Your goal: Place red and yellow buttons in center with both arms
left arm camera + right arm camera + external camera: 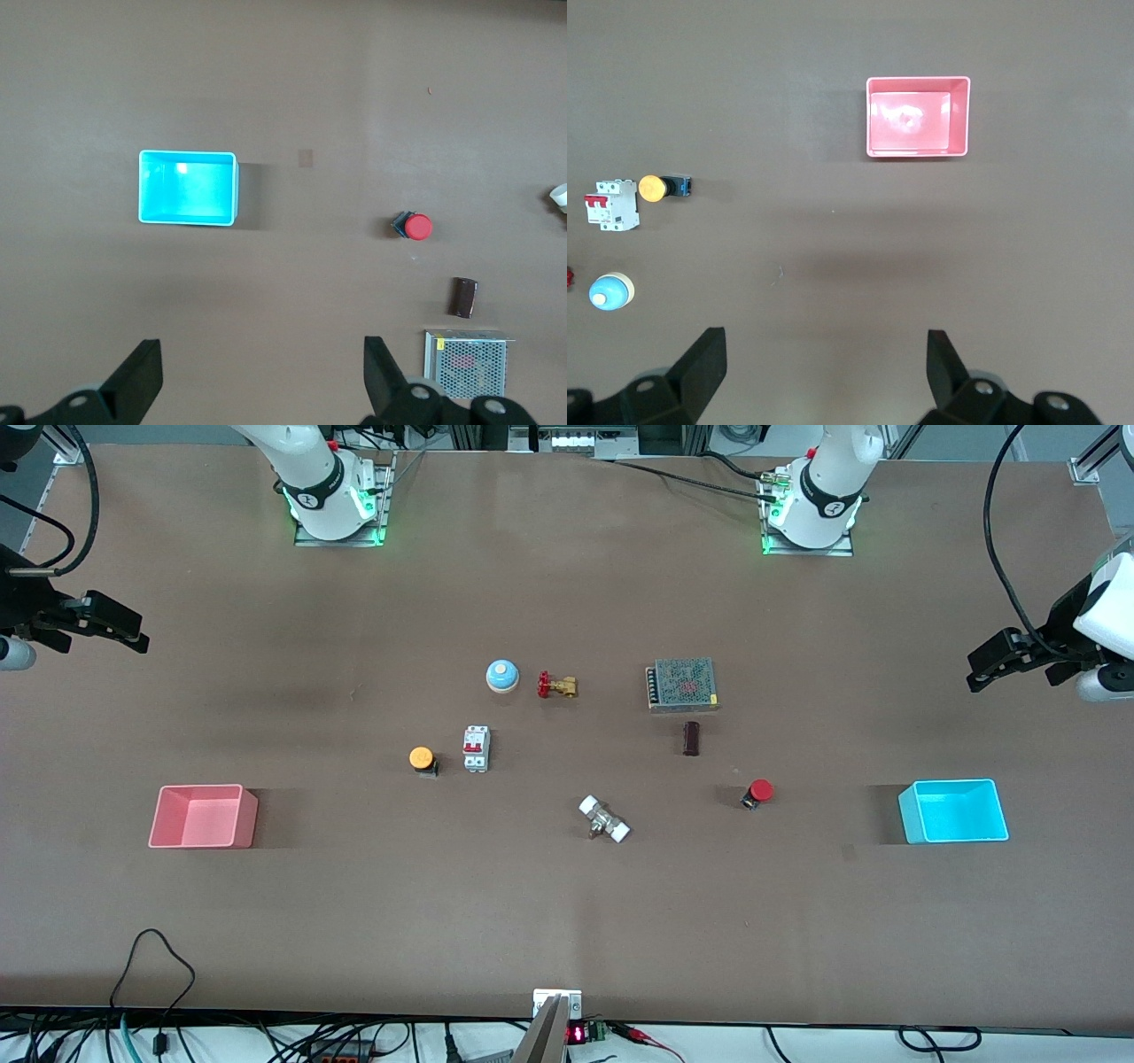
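The orange-yellow button [423, 759] lies on the brown tabletop beside a white circuit breaker, toward the right arm's end; it also shows in the right wrist view [656, 188]. The red button [759, 791] lies toward the left arm's end and shows in the left wrist view [416, 227]. The bare center of the table [549, 779] lies between them. My right gripper [137, 633] is open and empty, up in the air past the pink tray at its end of the table [826, 367]. My left gripper [974, 673] is open and empty, up in the air near the blue tray [263, 372].
A pink tray [202, 787] and a blue tray [952, 782] stand at either end. Around the middle are a blue dome bell [502, 676], a brass valve [556, 685], the breaker [476, 748], a meshed power supply [681, 684], a dark brown block [691, 738] and a white-capped fitting [604, 819].
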Controlling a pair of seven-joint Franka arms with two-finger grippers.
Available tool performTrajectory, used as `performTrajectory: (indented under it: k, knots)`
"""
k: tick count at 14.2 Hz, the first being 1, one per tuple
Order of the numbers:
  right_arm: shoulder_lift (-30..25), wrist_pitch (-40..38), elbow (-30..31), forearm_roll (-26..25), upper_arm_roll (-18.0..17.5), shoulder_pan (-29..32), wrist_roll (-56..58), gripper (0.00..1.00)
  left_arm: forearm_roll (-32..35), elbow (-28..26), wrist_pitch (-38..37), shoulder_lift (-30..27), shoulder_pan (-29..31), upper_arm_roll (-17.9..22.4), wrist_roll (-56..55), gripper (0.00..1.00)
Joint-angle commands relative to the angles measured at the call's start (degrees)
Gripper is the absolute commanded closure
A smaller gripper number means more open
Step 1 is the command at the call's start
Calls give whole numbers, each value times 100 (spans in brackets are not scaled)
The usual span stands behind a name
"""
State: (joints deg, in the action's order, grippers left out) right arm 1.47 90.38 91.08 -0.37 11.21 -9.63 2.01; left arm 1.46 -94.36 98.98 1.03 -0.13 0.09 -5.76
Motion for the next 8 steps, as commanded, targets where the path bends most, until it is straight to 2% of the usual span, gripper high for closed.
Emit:
performTrajectory:
  k: [1, 8]
  knots:
    - [-138, -99, 103, -60, -119, 93, -42, 0, -146, -276, 183, -190, 12, 52, 145, 0]
    - [-129, -178, 94, -68, -119, 93, 54, 0, -155, -268, -1, -428, 4, 26, 233, 0]
